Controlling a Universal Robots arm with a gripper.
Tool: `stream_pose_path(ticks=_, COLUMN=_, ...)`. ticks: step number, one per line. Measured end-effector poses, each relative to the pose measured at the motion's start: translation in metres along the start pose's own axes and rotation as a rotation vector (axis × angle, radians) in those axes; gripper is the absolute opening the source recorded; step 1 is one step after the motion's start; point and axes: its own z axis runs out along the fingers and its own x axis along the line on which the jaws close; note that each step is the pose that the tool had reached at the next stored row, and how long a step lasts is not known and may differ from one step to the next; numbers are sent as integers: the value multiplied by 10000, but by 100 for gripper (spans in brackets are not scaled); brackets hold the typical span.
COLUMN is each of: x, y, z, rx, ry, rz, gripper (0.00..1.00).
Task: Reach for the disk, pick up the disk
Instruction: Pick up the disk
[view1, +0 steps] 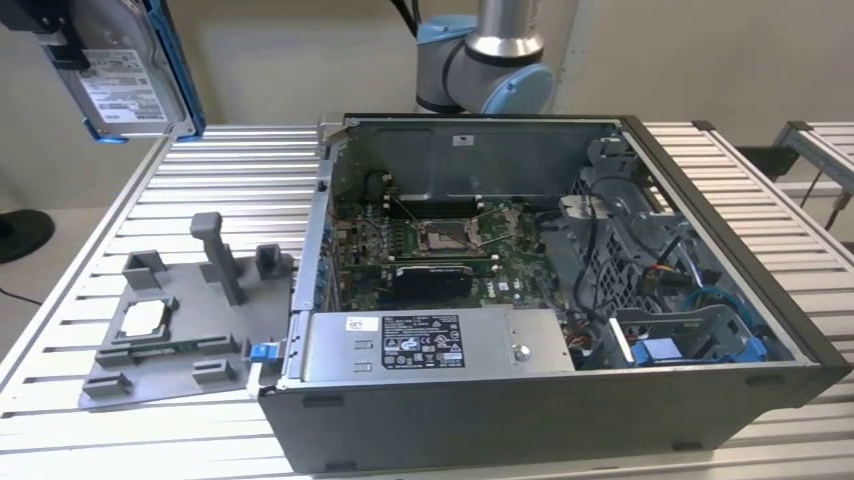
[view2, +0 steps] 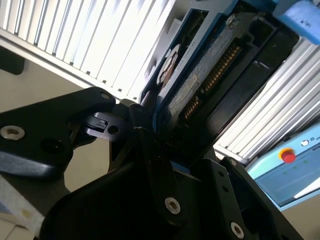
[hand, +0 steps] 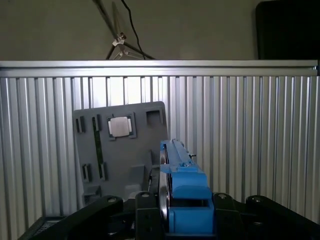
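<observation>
Holding the disk on edge, the gripper is clamped on it. In the first wrist view we see its black fingers pressed against the two broad faces, with the blue frame standing up between them. In the second wrist view we see the disk's underside, circuit board and connector exposed, rising out of the same black linkage.

We place the disk in the air, touching nothing but the gripper, well above the slatted aluminium table towards its edge on the exterior view's left. Its white label faces the exterior camera.

In the first wrist view the grey fixture plate lies on the table below the disk, and the small square chip sits in one of its pockets. In the exterior view we find that plate near the table's front corner on the exterior view's left, just beside the open computer case. The case shows its motherboard, and a silver power supply runs along its near wall. The robot arm rises behind the case at the table's far edge.

We judge both steps done: the disk is reached, gripped and carried clear of every surface. Nothing of the pick-up itself looks left to do.
</observation>
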Motion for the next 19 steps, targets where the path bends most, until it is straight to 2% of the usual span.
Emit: stream_pose_path(ticks=19, x=-21, y=-633, z=-4, rx=-5, ry=0, rz=0, gripper=0)
